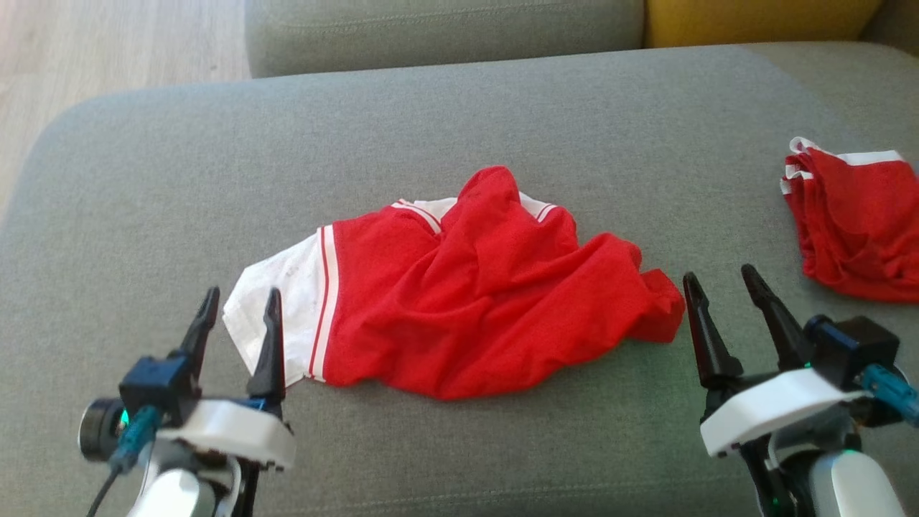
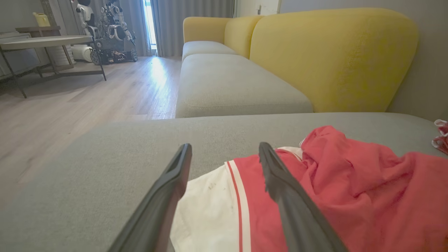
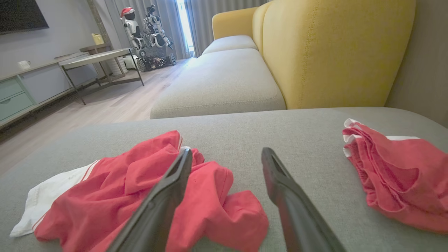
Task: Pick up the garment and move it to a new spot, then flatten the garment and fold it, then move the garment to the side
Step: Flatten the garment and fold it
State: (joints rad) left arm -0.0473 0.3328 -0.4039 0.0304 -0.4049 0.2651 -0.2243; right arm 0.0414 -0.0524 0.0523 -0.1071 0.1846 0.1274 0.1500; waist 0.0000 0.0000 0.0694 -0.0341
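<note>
**Inspector:** Where is the item lying?

**Me:** The garment [image 1: 459,301] is lying crumpled in the middle of the grey sofa seat [image 1: 502,108]. Its red body is bunching up in ridges, and a white panel [image 1: 287,287] is spreading flatter at its left end. A second red garment [image 1: 854,222] is sitting well apart at the far right, and I am treating it as no part of this step.

**Inspector:** State of both end effectors?

**Me:** My left end effector [image 1: 243,292] is hovering over the white panel's edge, its fingers standing wide apart and gripping nothing. My right end effector [image 1: 720,273] is waiting just beside the red corner [image 1: 657,301], equally spread and equally empty.

**Inspector:** How are you expecting the item to handle?

**Me:** I am judging it light, thin and limp. It is likely going to sag, drag and double over on itself when lifted, and the cloth may be slipping out of a shallow pinch. Nothing about it is looking fragile. I am favouring the two outer ends: the white panel's hem on the left and the red corner on the right. I am planning a deep pinch at each, so the cloth is hanging stretched between both arms rather than bunching. Flattening is not yet done.
</note>
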